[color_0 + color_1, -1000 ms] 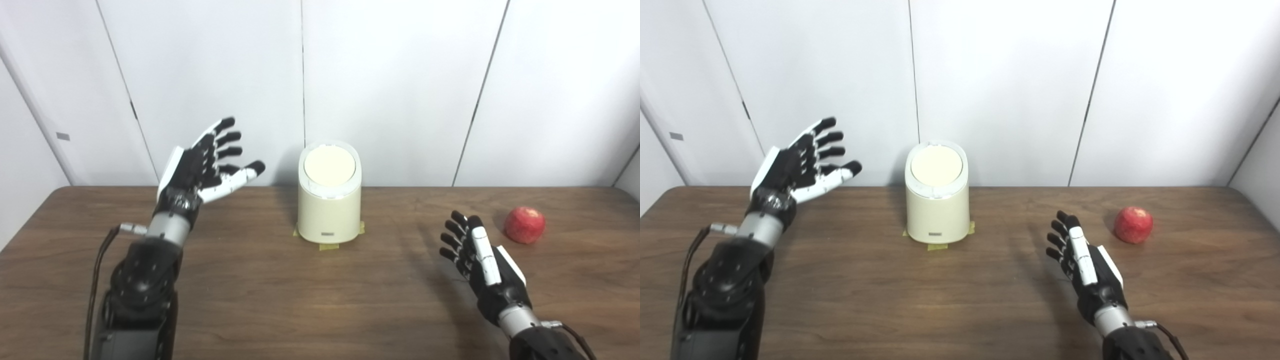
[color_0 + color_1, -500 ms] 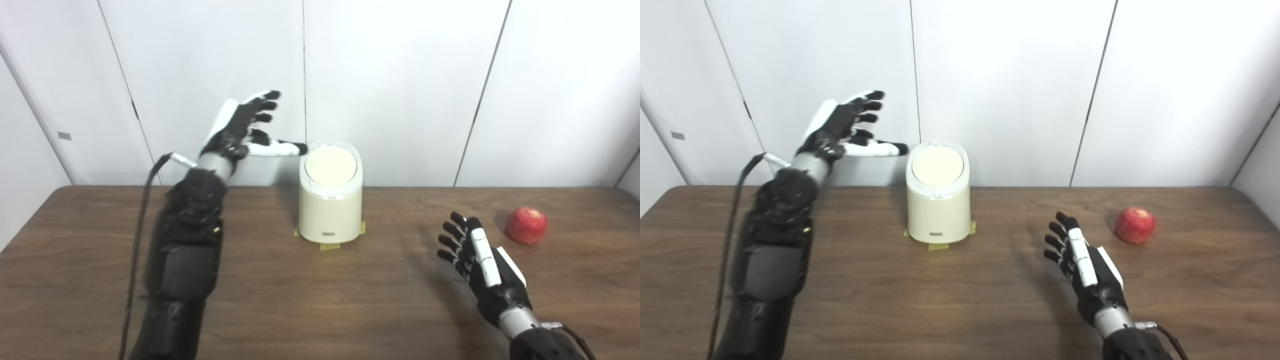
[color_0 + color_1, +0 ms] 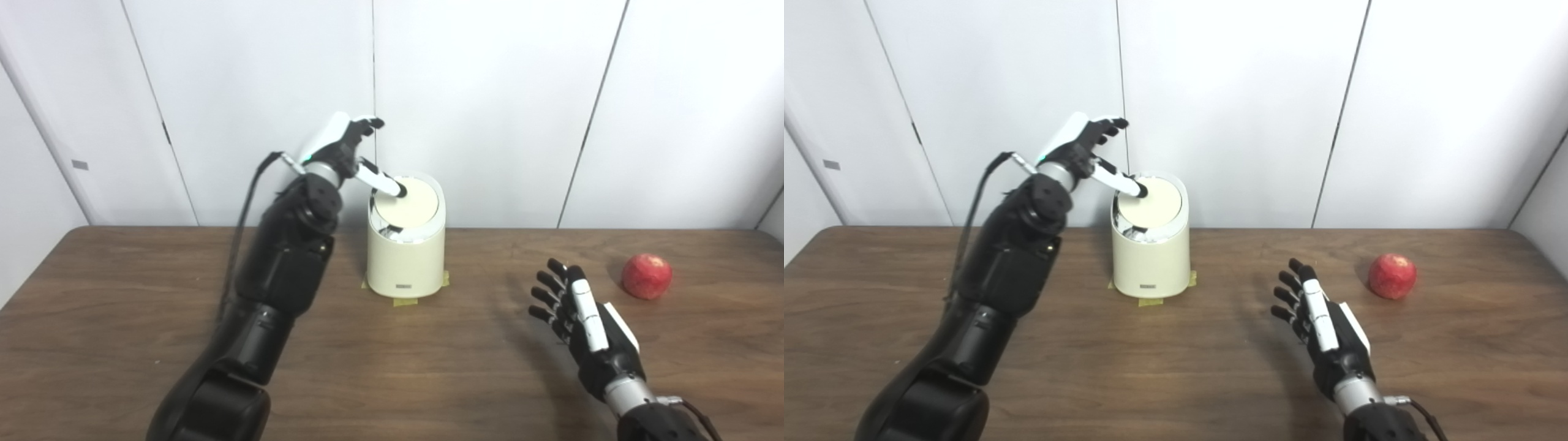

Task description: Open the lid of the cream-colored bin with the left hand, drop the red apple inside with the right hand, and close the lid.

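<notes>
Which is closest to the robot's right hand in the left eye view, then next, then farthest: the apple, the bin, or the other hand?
From the right hand:
1. Red apple, on the table just right of it.
2. Cream-colored bin, left, mid-table.
3. Left hand, raised beyond the bin, touching its lid.

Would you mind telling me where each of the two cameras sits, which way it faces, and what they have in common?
Left eye view: on the head, looking down and forward at the table; the left hand touches the bin's lid, and the right hand shows open.
Right eye view: beside it, slightly rightward, facing the same way; both arms show again.
Shared: cream-colored bin, red apple, white wall panels.
</notes>
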